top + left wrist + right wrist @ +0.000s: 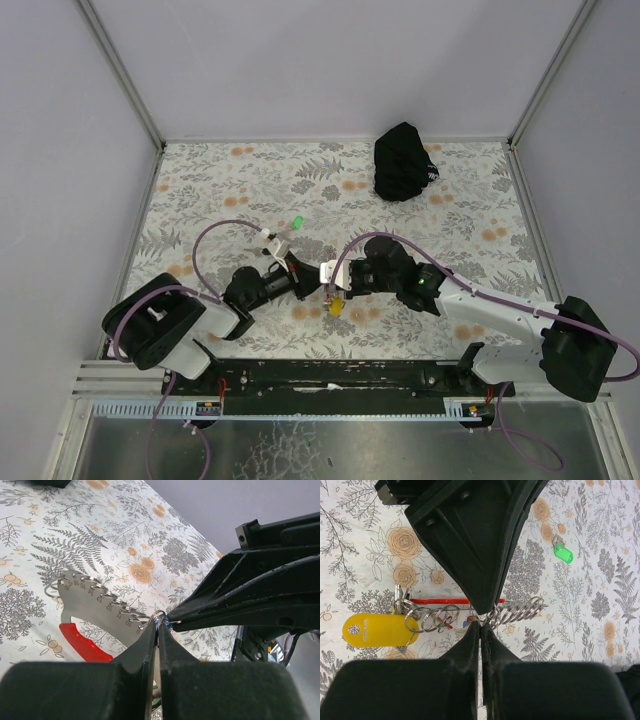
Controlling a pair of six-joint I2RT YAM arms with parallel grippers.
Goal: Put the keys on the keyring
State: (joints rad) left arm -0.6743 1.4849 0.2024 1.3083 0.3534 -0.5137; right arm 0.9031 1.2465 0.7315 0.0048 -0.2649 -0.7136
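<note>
The keyring [437, 618], a row of silvery rings along a silvery metal plate with a red grip [80, 642] with a yellow tag [379, 630], hangs between both grippers over the table. My left gripper [159, 622] is shut on one silvery ring [158, 615] of it. My right gripper [480, 622] comes in from the opposite side, tip to tip with the left, shut on a thin silvery loop. A sliver of the blue key [163, 623] shows there; the rest is hidden. The green key [563, 554] lies on the cloth, apart from both grippers [297, 222].
A black pouch [404, 161] sits at the back of the floral cloth [220, 180], right of the middle. Grey walls with metal posts stand round the table. Both arms meet at the near middle, with the yellow tag [336, 307] hanging under them.
</note>
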